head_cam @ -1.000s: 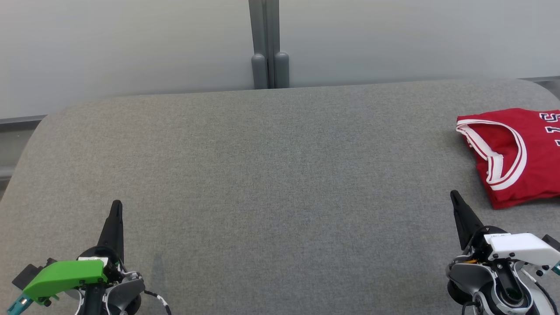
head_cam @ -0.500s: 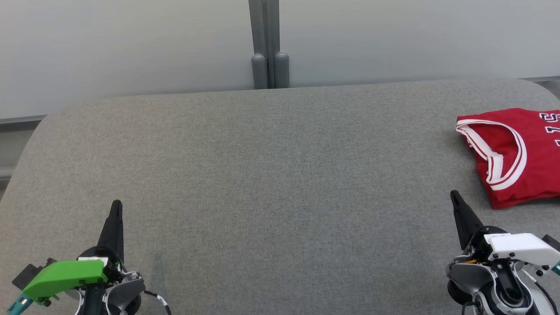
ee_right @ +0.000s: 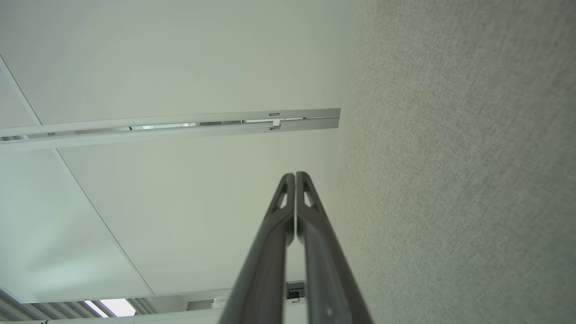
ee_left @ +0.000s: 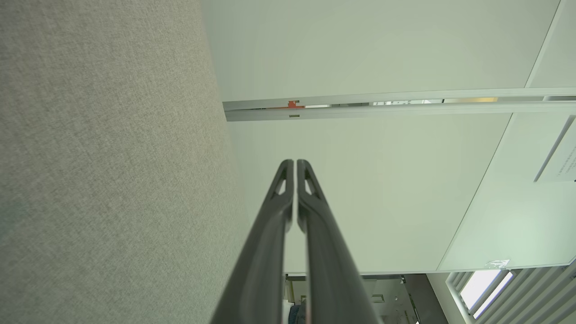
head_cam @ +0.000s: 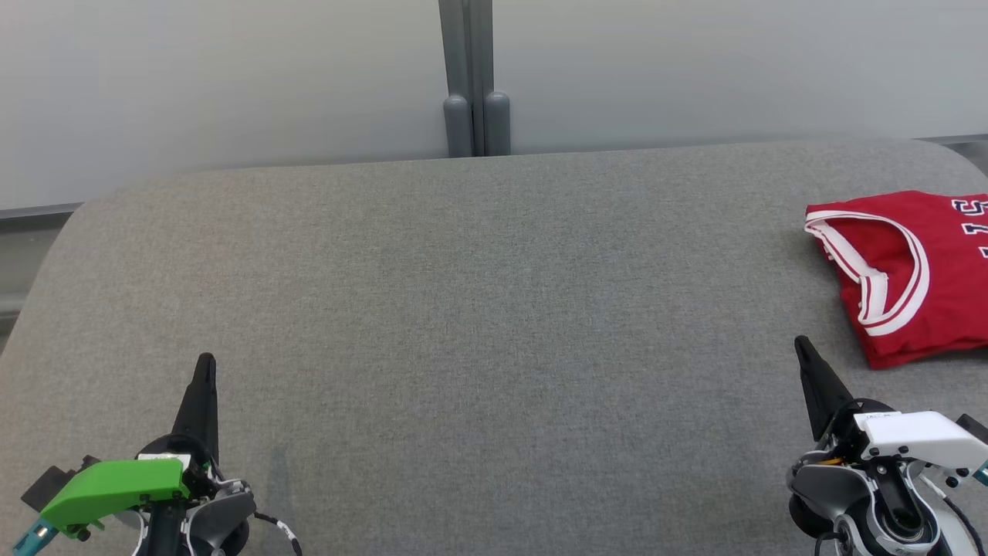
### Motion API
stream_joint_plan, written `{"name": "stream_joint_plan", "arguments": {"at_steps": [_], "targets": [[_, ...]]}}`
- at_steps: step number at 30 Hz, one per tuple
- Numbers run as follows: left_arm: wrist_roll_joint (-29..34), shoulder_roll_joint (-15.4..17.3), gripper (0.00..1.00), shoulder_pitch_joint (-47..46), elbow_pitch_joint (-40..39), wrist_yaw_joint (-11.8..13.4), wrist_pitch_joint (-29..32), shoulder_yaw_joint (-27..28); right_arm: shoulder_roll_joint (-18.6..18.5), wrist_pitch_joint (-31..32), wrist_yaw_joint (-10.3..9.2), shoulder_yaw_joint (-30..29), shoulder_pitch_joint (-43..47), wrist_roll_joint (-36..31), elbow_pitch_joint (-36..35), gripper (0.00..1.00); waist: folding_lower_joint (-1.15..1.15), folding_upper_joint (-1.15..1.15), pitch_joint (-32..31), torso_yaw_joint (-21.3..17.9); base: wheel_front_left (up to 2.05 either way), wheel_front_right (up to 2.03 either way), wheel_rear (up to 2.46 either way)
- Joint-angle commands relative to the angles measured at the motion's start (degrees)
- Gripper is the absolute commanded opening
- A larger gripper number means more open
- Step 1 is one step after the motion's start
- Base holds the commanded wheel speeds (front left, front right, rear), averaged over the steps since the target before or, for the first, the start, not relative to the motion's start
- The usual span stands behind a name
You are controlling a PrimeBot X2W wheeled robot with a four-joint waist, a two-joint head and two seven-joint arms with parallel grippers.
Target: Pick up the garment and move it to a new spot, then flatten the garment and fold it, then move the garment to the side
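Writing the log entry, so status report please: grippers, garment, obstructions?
Left gripper shut, empty. Right gripper shut, empty. Red jersey folded, far right on grey surface. Nothing blocking it.

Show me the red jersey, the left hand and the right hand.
red jersey (head_cam: 949, 305), head view, on red cloth beside the white trim.
left hand (head_cam: 205, 364), head view, at its closed fingertips.
right hand (head_cam: 803, 347), head view, at its closed fingertips.

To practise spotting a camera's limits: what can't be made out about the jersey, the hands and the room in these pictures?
Jersey, head view: right part cut off by the picture's edge; lettering unreadable.
Jersey's lower layers: hidden under its top layer.
Left hand and right hand, head view: wrists cut off by the bottom edge.
Wall notice, left wrist view: print too small.
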Motion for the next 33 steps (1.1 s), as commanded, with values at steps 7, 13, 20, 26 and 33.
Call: {"name": "stream_joint_plan", "arguments": {"at_steps": [7,13,20,26,33], "targets": [[0.0,0.4,0.00,-0.6,-0.1,-0.3,0.2,0.1,0.0,0.2,0.02,-0.1,-0.3,0.4,-0.3,0.00,0.00,0.00,0.0,0.0,0.00,0.00,0.00],[0.0,0.4,0.00,-0.6,-0.1,-0.3,0.2,0.1,0.0,0.2,0.02,-0.1,-0.3,0.4,-0.3,0.00,0.00,0.00,0.0,0.0,0.00,0.00,0.00],[0.0,0.4,0.00,-0.6,-0.1,-0.3,0.2,0.1,0.0,0.2,0.02,-0.1,-0.3,0.4,-0.3,0.00,0.00,0.00,0.0,0.0,0.00,0.00,0.00],[0.0,0.4,0.00,-0.6,-0.1,-0.3,0.2,0.1,0.0,0.2,0.02,-0.1,-0.3,0.4,-0.3,0.00,0.00,0.00,0.0,0.0,0.00,0.00,0.00],[0.0,0.4,0.00,-0.6,-0.1,-0.3,0.2,0.1,0.0,0.2,0.02,-0.1,-0.3,0.4,-0.3,0.00,0.00,0.00,0.0,0.0,0.00,0.00,0.00]]}}
